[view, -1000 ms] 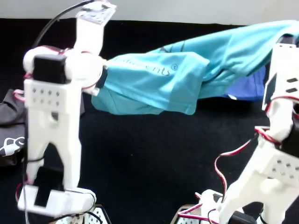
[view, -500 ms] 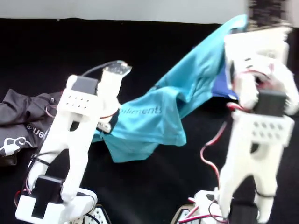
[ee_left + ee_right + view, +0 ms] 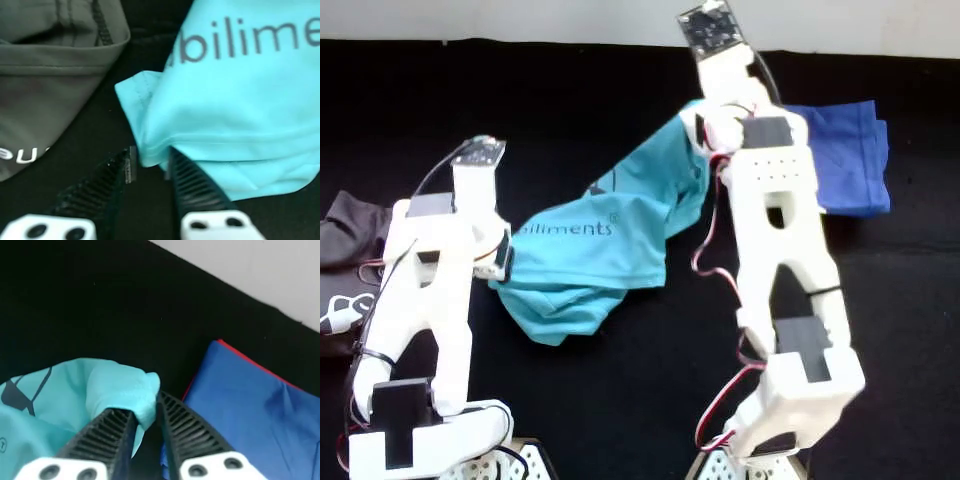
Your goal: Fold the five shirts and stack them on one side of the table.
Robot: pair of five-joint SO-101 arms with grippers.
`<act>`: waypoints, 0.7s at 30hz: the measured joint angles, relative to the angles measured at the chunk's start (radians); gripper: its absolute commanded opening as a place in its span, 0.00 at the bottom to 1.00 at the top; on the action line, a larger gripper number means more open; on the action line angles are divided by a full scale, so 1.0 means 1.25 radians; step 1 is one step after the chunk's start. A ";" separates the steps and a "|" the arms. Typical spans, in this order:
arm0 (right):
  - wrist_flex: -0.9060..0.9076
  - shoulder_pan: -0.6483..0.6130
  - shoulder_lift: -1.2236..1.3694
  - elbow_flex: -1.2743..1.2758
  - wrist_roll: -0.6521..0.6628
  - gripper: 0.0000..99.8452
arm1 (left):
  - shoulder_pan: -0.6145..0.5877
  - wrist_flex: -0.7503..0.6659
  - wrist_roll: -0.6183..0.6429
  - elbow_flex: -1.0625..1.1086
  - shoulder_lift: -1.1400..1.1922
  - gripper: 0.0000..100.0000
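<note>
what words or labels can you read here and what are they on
On the teal shirt: dark lettering across the front, its start folded under, so no whole word reads.
On the black shirt: white lettering, a few characters showing at a fold, no whole word.
On the blue shirt: no print on the part seen.

Bunched turquoise shirt in the right pincer, blue shirt just beside.

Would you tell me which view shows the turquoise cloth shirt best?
The high view: the turquoise cloth shirt stretches whole between the arms. The left wrist view shows a corner at the open left gripper; the right wrist view, a bunch in the right gripper.
</note>
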 measured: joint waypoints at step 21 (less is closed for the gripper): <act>0.570 -0.128 0.007 -0.334 -0.102 0.17 | -0.166 -0.095 -0.081 0.026 0.077 0.15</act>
